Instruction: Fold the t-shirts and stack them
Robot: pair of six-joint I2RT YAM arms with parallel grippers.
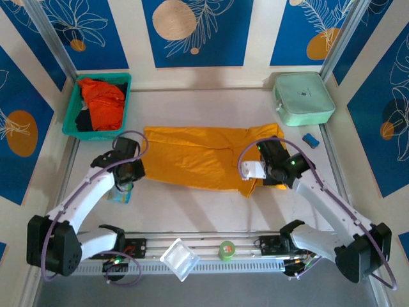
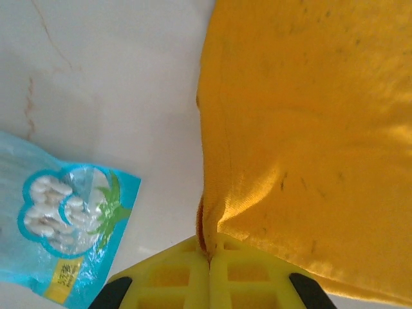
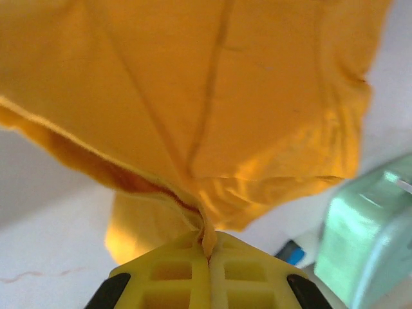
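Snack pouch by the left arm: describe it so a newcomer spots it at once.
Find the mustard-yellow cloth t-shirt spread across the white table's middle and follow it to the left edge, which the left hand pinches. Beside that edge lies a flat light-blue plastic pouch, the one printed packet there, picturing white kernels and green leaves.

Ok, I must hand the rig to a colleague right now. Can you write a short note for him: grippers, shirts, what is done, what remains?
Left gripper: shut on the left edge of the mustard-yellow t-shirt.
Right gripper: shut on its right edge, with the cloth raised there.
Red-orange t-shirt: crumpled in the teal basket, far left.
Done: the mustard-yellow t-shirt is stretched across the table; no finished fold, no stack.
Left: fold it, then take out, fold and stack the other one.
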